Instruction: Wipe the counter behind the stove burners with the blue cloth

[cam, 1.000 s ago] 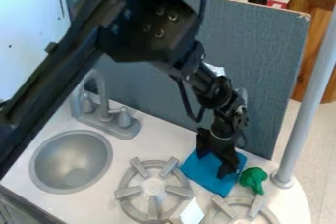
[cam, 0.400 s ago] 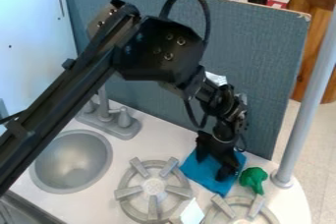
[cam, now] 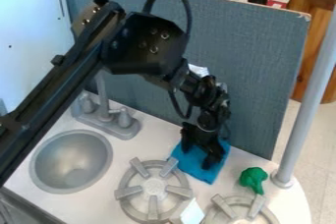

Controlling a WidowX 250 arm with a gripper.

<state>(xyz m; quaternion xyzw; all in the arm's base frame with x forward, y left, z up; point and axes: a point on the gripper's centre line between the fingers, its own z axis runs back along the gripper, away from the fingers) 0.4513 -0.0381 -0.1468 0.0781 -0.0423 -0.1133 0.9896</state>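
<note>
With its wrist angled down over the white countertop (cam: 157, 142), the one black two-finger gripper (cam: 198, 156) is at one blue cloth (cam: 191, 166), its two fingers spread apart and the fabric lying under and around their tips. Whether any fold of it is caught, I cannot tell. The cloth lies flat on the counter, turned so that one corner points roughly to 6 o'clock. Taking the cloth as the centre of the dial, one green toy broccoli (cam: 253, 176) lies at 4 o'clock, well apart from the fingers, and just beyond it, between 3 and 4, stands the foot of one upright gray pole (cam: 305, 112). Two gray stove burners are partly or wholly in sight: the first (cam: 154, 186), with five raised prongs, is at 8 o'clock, just beside the cloth; the second (cam: 224, 207), cut by the lower edge, is at 5 o'clock and shows two prongs. Near 6 o'clock, between the burners, sits one white-faced block (cam: 191, 213). At 9 o'clock is one round gray sink basin (cam: 70, 161); at 10, one gray faucet (cam: 110, 127) with two knobs. One blue-gray partition (cam: 263, 70) rises behind, toward 12.
</note>
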